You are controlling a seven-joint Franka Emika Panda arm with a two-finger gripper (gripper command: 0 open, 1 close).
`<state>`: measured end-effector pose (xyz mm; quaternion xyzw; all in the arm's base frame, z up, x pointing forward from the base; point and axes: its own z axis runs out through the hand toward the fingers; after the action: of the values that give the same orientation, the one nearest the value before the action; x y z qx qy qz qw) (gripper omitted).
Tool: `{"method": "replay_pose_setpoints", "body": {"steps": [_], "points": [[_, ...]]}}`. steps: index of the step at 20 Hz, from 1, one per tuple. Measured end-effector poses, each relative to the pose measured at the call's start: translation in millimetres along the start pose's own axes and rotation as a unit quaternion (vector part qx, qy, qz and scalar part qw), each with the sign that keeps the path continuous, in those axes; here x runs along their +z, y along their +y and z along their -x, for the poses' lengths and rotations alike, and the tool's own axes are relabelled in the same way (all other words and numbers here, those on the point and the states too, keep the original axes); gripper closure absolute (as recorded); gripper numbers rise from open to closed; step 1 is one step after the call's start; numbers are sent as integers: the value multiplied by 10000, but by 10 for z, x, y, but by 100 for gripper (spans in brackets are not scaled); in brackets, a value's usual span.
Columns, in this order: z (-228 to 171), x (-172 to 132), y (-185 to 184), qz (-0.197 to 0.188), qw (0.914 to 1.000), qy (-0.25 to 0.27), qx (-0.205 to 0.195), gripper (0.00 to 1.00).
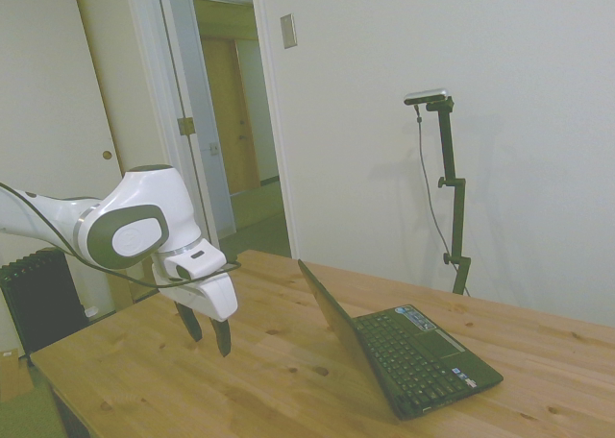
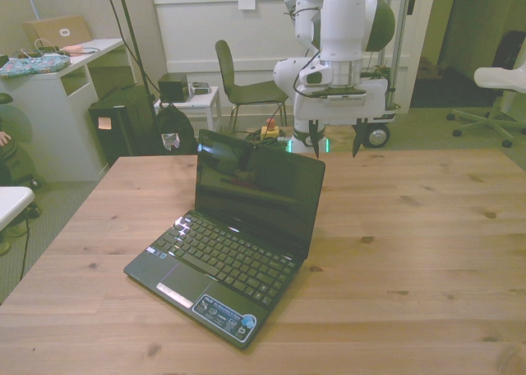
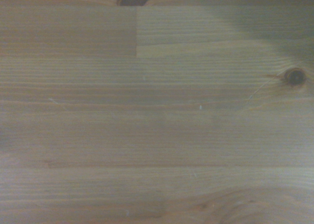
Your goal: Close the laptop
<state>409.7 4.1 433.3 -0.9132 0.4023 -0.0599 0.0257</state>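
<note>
One laptop (image 2: 234,247) open mid-table (image 2: 411,252), lid raised. Gripper (image 2: 336,143) behind lid, fingers apart, holding nothing. Approach step; next you bring fingers onto lid's back, push it down toward keys.

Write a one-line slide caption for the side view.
Open claw hovers above the wooden table behind the open laptop, its lid not yet touched.

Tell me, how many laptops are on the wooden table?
1. The laptop stands open on the table, toward the front view's left, with the gripper behind its lid, not touching it.
</note>
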Motion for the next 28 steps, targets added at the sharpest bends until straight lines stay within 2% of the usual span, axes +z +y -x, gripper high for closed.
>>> {"method": "replay_pose_setpoints", "body": {"steps": [4,10,19,20,28], "points": [[-134,-44,74,-14,9999,129,60,0],[-667,-375,358,-103,9949,650,768,0],[-1320,-509,508,-46,9789,1146,1689,0],[-1374,-498,515,-28,9770,1185,1775,100],[-1499,-481,473,-26,9723,1237,1984,100]]}}
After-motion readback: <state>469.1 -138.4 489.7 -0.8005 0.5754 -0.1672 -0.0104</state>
